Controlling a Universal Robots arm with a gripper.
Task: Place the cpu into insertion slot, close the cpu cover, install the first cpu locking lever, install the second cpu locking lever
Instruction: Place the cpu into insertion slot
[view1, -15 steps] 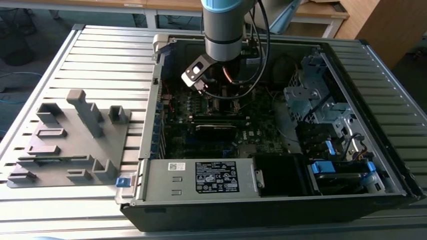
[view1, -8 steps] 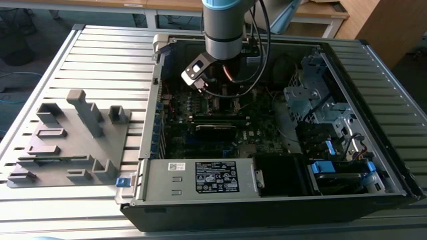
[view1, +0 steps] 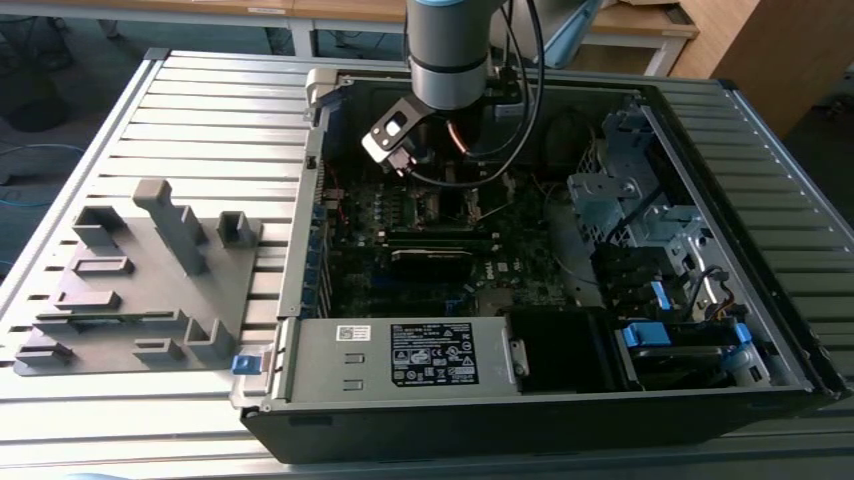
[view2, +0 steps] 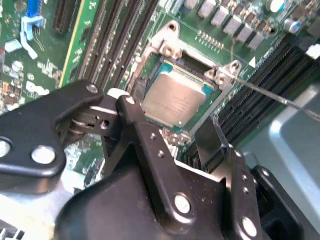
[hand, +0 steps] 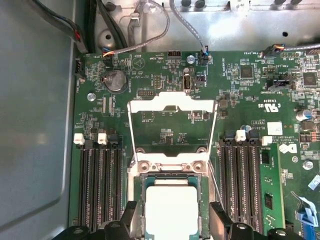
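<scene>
Toward the far side of the case (view1: 534, 430), my gripper (hand: 172, 222) hangs empty, fingers (view2: 145, 135) apart, over the cpu (hand: 170, 210) lying flat in the insertion slot (hand: 170, 167); the cpu cover (hand: 172, 102) stands open. A finger catching the cpu could, I judge, skew it and bend pins.
</scene>
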